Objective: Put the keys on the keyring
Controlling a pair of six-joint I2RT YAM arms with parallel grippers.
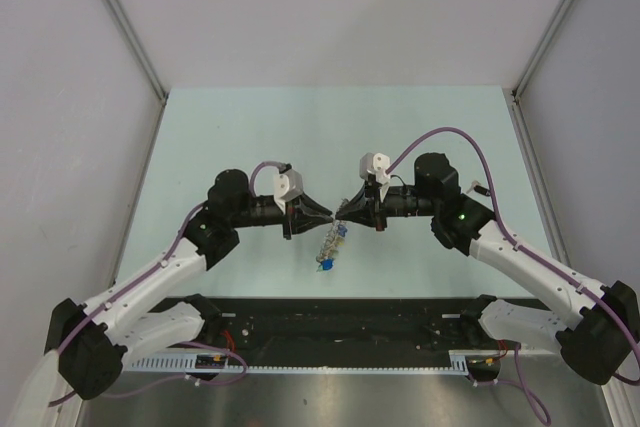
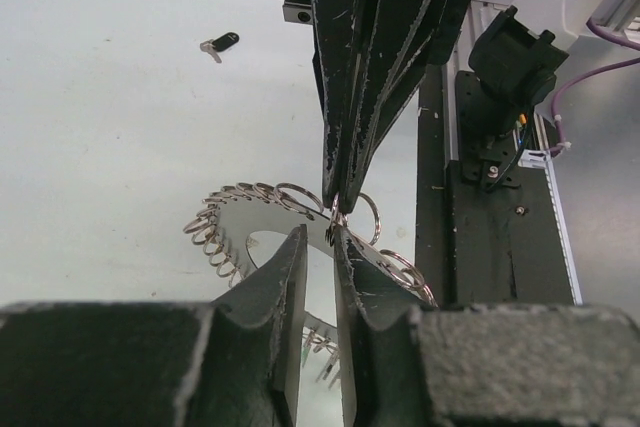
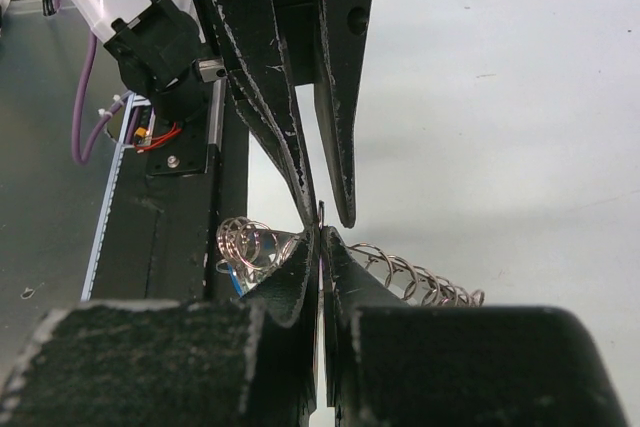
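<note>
Pinches keyring (image 2: pixel 258 211) tight in right claw (image 3: pixel 320 237), hanging above tabletop (image 2: pixel 120 127). Meets it tip to tip with left claw (image 2: pixel 318 235), jaws a slit apart. Could twist keyring loose and drop it if closing off-centre or tugging sideways.

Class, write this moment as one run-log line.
left gripper: narrowly open at the keyring | right gripper: shut on the keyring | blue key: at keyring's near end | black key: loose on table

Pale green tabletop (image 2: pixel 120 147), with a black-headed key (image 2: pixel 220 43) lying flat on it, well beyond the left gripper (image 2: pixel 318 232) and off rightward.
</note>
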